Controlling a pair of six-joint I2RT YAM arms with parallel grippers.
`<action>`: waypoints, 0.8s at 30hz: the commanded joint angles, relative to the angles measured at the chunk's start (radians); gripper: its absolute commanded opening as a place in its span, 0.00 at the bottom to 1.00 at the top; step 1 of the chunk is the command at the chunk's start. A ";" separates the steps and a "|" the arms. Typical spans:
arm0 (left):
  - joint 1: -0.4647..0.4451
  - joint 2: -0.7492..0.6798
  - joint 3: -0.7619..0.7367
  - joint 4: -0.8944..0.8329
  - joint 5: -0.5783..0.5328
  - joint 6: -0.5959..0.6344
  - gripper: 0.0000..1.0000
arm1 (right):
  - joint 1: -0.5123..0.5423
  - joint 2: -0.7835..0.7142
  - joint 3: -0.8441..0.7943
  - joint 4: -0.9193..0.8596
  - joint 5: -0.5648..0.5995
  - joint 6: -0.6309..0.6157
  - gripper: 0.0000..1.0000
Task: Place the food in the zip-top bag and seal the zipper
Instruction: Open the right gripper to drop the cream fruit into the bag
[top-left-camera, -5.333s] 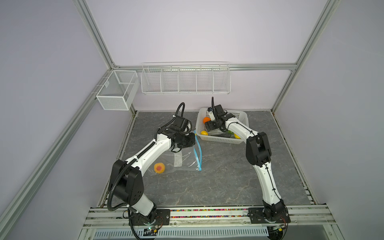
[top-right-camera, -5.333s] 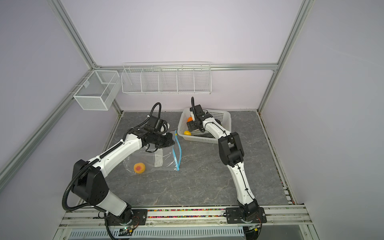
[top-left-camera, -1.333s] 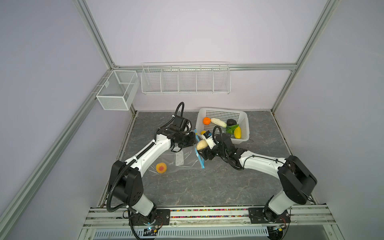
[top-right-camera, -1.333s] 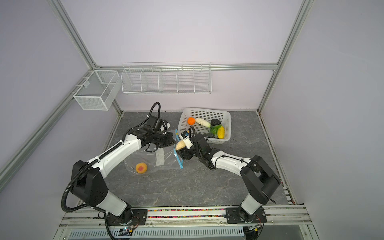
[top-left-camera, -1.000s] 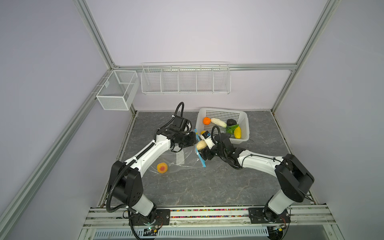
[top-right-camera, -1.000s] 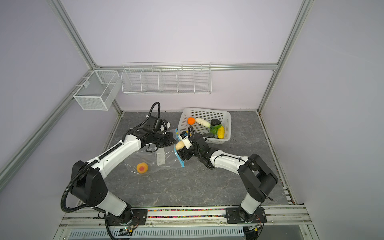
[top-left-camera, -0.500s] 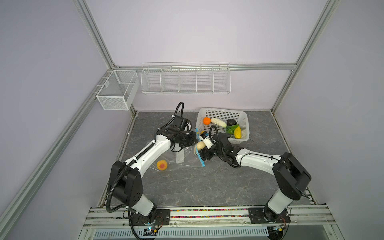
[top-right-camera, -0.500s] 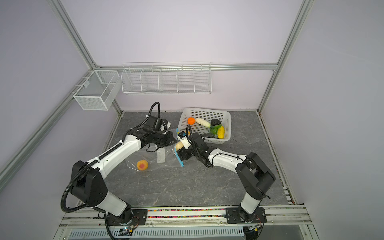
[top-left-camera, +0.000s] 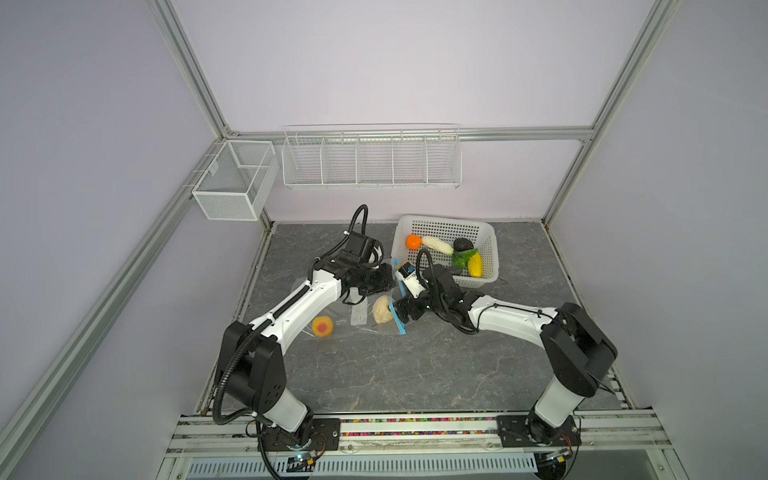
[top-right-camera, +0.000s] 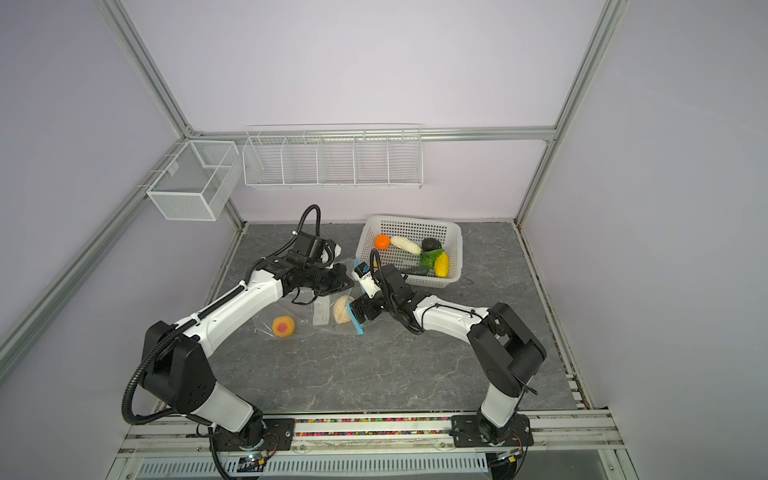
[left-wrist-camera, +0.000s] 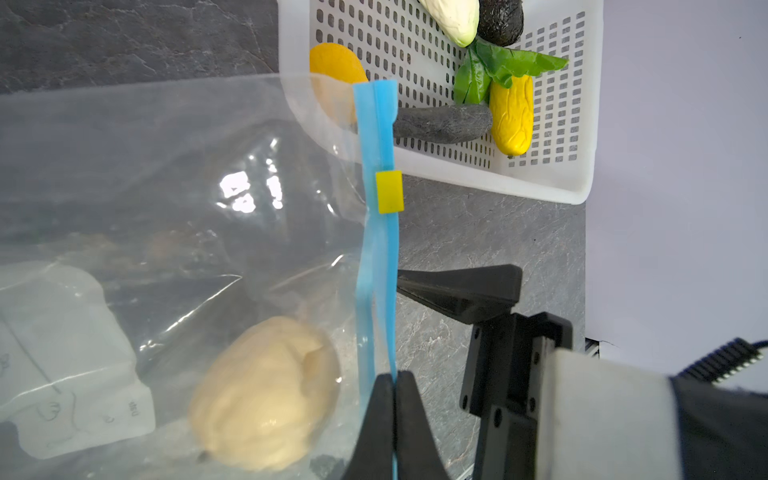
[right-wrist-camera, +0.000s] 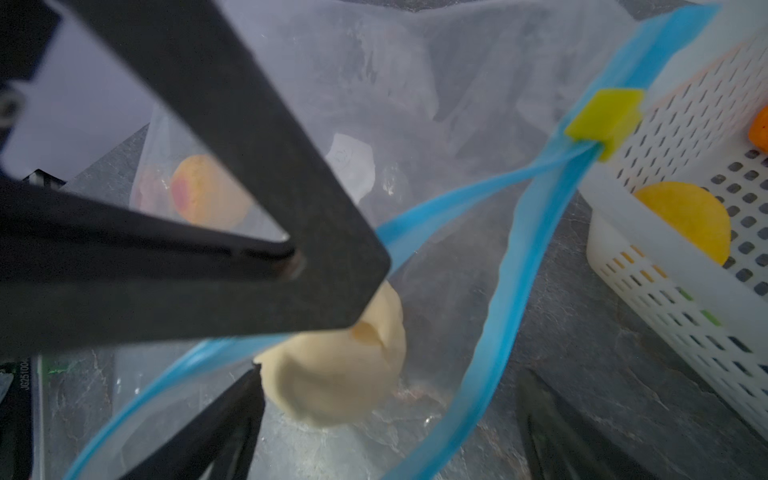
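Observation:
The clear zip-top bag (top-left-camera: 358, 314) (top-right-camera: 321, 311) lies on the table with its mouth toward the basket. My left gripper (left-wrist-camera: 394, 376) (top-left-camera: 388, 279) is shut on the upper lip of the blue zipper (left-wrist-camera: 376, 249) and holds the mouth apart. The yellow slider (left-wrist-camera: 389, 192) (right-wrist-camera: 604, 120) sits near the far end. A cream food piece (top-left-camera: 381, 309) (right-wrist-camera: 332, 374) lies just inside the mouth. My right gripper (right-wrist-camera: 390, 415) (top-left-camera: 395, 309) stands open in front of it, jaws wide, apparently not pressing it. A peach-coloured piece (top-left-camera: 322, 326) (right-wrist-camera: 208, 195) rests deeper in the bag.
The white perforated basket (top-left-camera: 444, 226) (top-right-camera: 411, 224) stands behind and to the right of the bag. It holds an orange (top-left-camera: 413, 241), a white piece (top-left-camera: 437, 245), a dark avocado (top-left-camera: 462, 244), yellow corn with green leaves (top-left-camera: 475, 264) and a dark long piece (left-wrist-camera: 440, 122). Wire racks hang on the back wall.
My right gripper carried the cream piece from outside the zipper into the bag's mouth and opened its jaws. The left gripper kept its hold. The peach-coloured piece shifted slightly toward the back wall.

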 joint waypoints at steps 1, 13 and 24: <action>0.004 -0.019 -0.012 0.012 0.011 0.003 0.00 | 0.005 0.008 0.019 -0.007 -0.024 0.000 0.95; 0.003 -0.024 -0.010 0.015 0.011 0.002 0.00 | 0.004 -0.045 -0.009 -0.024 0.001 0.025 0.94; 0.007 -0.025 -0.002 0.019 -0.007 0.007 0.00 | -0.092 -0.065 0.067 -0.260 -0.061 0.530 0.83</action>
